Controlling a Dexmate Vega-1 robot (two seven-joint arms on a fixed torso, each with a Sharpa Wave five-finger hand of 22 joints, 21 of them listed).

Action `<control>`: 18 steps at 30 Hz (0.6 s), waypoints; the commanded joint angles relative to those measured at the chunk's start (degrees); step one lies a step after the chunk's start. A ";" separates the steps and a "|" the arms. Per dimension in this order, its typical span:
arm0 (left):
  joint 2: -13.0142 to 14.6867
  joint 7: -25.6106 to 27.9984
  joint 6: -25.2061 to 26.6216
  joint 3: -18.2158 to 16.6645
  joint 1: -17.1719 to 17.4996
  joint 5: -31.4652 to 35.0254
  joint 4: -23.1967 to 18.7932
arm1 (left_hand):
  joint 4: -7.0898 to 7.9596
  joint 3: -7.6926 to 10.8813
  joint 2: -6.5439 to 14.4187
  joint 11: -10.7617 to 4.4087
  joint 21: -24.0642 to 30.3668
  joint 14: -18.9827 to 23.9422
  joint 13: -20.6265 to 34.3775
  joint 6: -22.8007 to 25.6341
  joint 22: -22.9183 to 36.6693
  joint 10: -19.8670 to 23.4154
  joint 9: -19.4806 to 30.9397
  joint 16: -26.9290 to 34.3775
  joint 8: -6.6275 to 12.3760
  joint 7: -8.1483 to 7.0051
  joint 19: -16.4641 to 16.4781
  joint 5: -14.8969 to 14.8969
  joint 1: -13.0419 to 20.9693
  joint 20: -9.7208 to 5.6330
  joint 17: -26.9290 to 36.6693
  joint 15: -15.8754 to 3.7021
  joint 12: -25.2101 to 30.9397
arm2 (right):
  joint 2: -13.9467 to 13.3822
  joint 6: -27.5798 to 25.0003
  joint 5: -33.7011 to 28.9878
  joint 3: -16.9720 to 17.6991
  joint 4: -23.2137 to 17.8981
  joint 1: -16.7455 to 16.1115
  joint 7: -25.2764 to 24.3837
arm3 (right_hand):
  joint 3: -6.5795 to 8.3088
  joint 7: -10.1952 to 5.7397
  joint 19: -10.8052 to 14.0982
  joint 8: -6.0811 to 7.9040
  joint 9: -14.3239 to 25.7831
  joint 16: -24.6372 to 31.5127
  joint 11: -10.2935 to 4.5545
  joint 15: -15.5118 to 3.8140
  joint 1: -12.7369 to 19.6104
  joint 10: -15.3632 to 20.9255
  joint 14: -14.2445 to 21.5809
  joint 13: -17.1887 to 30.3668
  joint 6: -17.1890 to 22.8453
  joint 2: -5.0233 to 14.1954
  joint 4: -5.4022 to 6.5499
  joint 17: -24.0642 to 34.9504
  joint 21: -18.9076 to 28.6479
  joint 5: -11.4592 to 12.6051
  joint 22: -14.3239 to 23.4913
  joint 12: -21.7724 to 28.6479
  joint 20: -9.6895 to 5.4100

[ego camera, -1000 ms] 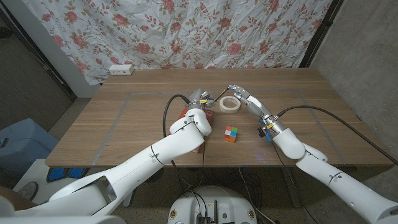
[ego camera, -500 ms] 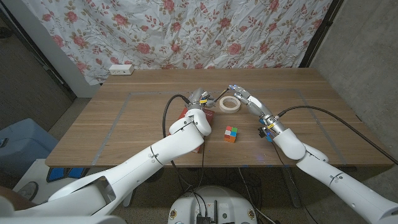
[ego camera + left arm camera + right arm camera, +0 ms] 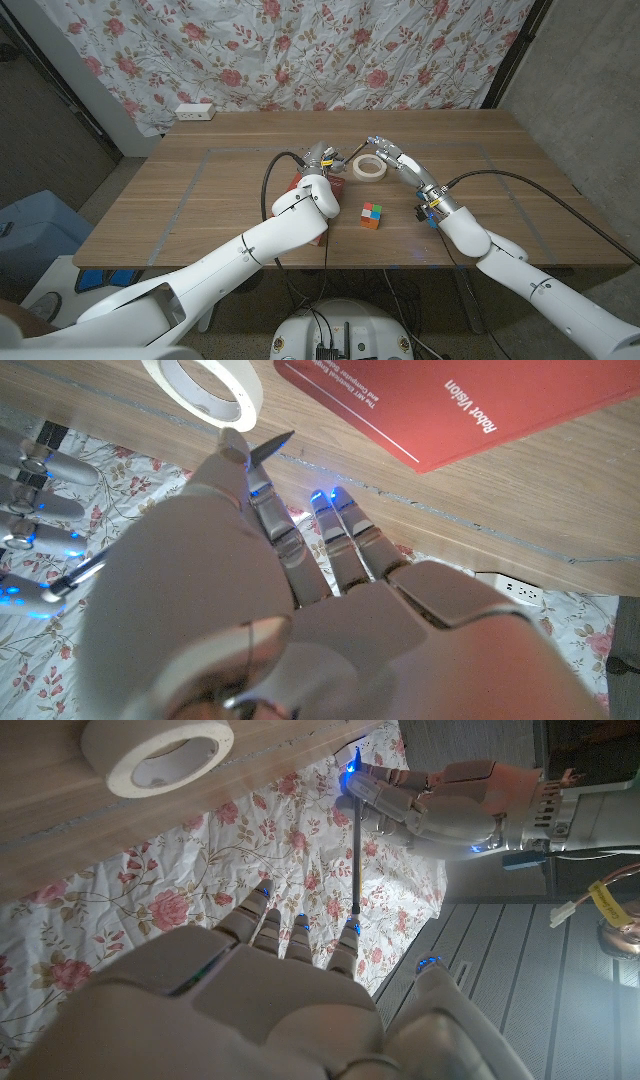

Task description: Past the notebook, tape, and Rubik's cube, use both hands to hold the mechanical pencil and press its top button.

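A: Where is the mechanical pencil (image 3: 356,860)?
B: Above the tape roll (image 3: 368,167), off the worktop (image 3: 180,200). In the right wrist view it runs as a thin dark rod from the left robot hand (image 3: 440,805) to the right one (image 3: 300,980).

A: So both have hold of it?
B: The left robot hand (image 3: 322,158) grips one end in curled fingers. The right robot hand (image 3: 385,153) meets the other end with a fingertip (image 3: 350,932), its other fingers only loosely apart; whether it truly grips is hard to tell.

A: And the other things?
B: The red notebook (image 3: 450,405) lies just beside the tape roll (image 3: 205,385), mostly hidden under the left arm in the head view. The Rubik's cube (image 3: 372,215) sits on the near side of the tape, apart from it and between the two forearms.
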 commanded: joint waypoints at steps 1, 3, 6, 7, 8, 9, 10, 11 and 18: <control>-0.31 0.30 0.20 -0.03 0.20 0.17 0.13 | 0.23 -0.10 0.58 -1.54 0.20 0.49 0.19 0.16 0.10 1.42 0.03 0.09 0.36 0.24 -0.11 0.33 -0.02 -2.10 0.07 -9.56 0.33 | -0.08 -1.20 -2.18 -0.33 -0.72 -0.24 -1.39 | 0.22 -0.09 0.49 -0.13 0.26 0.52 0.00 -0.25 -0.26 -0.20 0.30 0.12 0.24 1.77 0.51 0.25 0.16 0.14 0.23 0.08 -0.02; -0.36 0.40 0.29 -0.02 0.27 0.22 0.06 | 0.23 -0.11 0.57 -1.53 0.20 0.49 0.19 0.16 0.10 1.36 0.03 0.09 0.36 0.25 -0.10 0.33 -0.03 -2.10 0.07 -9.57 0.30 | -0.13 -1.71 -2.73 -0.39 -1.09 -0.38 -1.73 | 0.22 -0.09 0.56 -0.15 0.26 0.54 -0.02 -0.25 -0.31 -0.19 0.32 0.12 0.22 1.81 0.58 0.27 0.18 0.15 0.23 0.09 -0.11; -0.32 0.44 0.25 -0.03 0.32 0.25 0.00 | 0.26 -0.12 0.60 -1.51 0.20 0.50 0.19 0.13 0.10 1.36 0.03 0.09 0.35 0.16 -0.11 0.33 -0.05 -2.13 0.07 -9.58 0.31 | -0.20 -2.27 -2.90 -0.53 -1.50 -0.55 -1.92 | 0.20 -0.09 0.64 -0.18 0.26 0.58 -0.01 -0.32 -0.41 -0.17 0.35 0.12 0.19 1.89 0.72 0.32 0.20 0.15 0.23 0.10 -0.16; -0.28 0.44 0.24 -0.01 0.30 0.27 0.00 | 0.26 -0.13 0.60 -1.53 0.20 0.50 0.19 0.14 0.10 1.36 0.03 0.09 0.36 0.18 -0.11 0.33 -0.04 -2.13 0.07 -9.56 0.31 | -0.22 -2.35 -2.85 -0.59 -1.56 -0.57 -1.92 | 0.20 -0.09 0.65 -0.19 0.26 0.60 0.04 -0.31 -0.46 -0.15 0.37 0.12 0.18 1.92 0.79 0.34 0.20 0.16 0.23 0.10 -0.17; -0.25 0.44 0.10 -0.02 0.32 0.26 0.01 | 0.26 -0.13 0.61 -1.54 0.21 0.50 0.19 0.18 0.10 1.36 0.03 0.09 0.37 0.21 -0.10 0.34 -0.04 -2.13 0.07 -9.55 0.31 | -0.29 -2.54 -2.71 -0.65 -1.70 -0.61 -1.79 | 0.19 -0.09 0.65 -0.20 0.26 0.61 0.04 -0.26 -0.49 -0.15 0.40 0.12 0.17 1.94 0.83 0.35 0.19 0.16 0.23 0.10 -0.15; -0.38 0.51 0.21 -0.09 0.36 0.25 0.05 | 0.25 -0.14 0.61 -1.55 0.21 0.49 0.20 0.22 0.10 1.37 0.03 0.09 0.39 0.20 -0.08 0.34 -0.04 -2.14 0.07 -9.55 0.31 | -0.32 -2.49 -2.41 -0.76 -1.67 -0.59 -1.59 | 0.18 -0.09 0.69 -0.22 0.25 0.62 -0.01 -0.30 -0.54 -0.12 0.39 0.12 0.15 1.95 0.89 0.37 0.20 0.16 0.23 0.12 -0.17; -0.35 0.49 0.14 -0.07 0.33 0.26 0.09 | 0.25 -0.14 0.61 -1.54 0.20 0.50 0.20 0.20 0.10 1.37 0.03 0.09 0.38 0.21 -0.10 0.34 -0.03 -2.12 0.07 -9.56 0.32 | -0.32 -2.54 -2.18 -0.83 -1.70 -0.61 -1.50 | 0.17 -0.09 0.71 -0.23 0.25 0.63 0.03 -0.26 -0.57 -0.13 0.40 0.12 0.14 1.95 0.93 0.38 0.20 0.16 0.23 0.12 -0.20; -0.47 0.47 0.33 -0.11 0.28 0.21 0.15 | 0.25 -0.14 0.62 -1.56 0.20 0.51 0.20 0.18 0.10 1.36 0.03 0.09 0.38 0.21 -0.11 0.34 -0.02 -2.13 0.07 -9.56 0.31 | -0.38 -2.75 -2.22 -0.89 -1.86 -0.69 -1.45 | 0.17 -0.09 0.72 -0.23 0.25 0.64 0.02 -0.22 -0.59 -0.13 0.41 0.12 0.13 1.96 0.96 0.39 0.20 0.16 0.23 0.12 -0.17; -0.42 0.30 -0.56 -0.02 0.06 0.19 0.66 | 0.25 -0.17 0.63 -1.54 0.20 0.52 0.20 0.16 0.10 1.37 0.03 0.09 0.37 0.34 -0.12 0.34 -0.02 -2.15 0.07 -9.55 0.33 | -0.94 -4.38 -3.20 -1.45 -2.99 -0.90 -1.13 | 0.12 -0.08 0.76 -0.29 0.24 0.65 0.05 -0.36 -0.74 -0.20 0.35 0.12 0.05 1.99 1.19 0.46 0.19 0.17 0.23 0.09 -0.20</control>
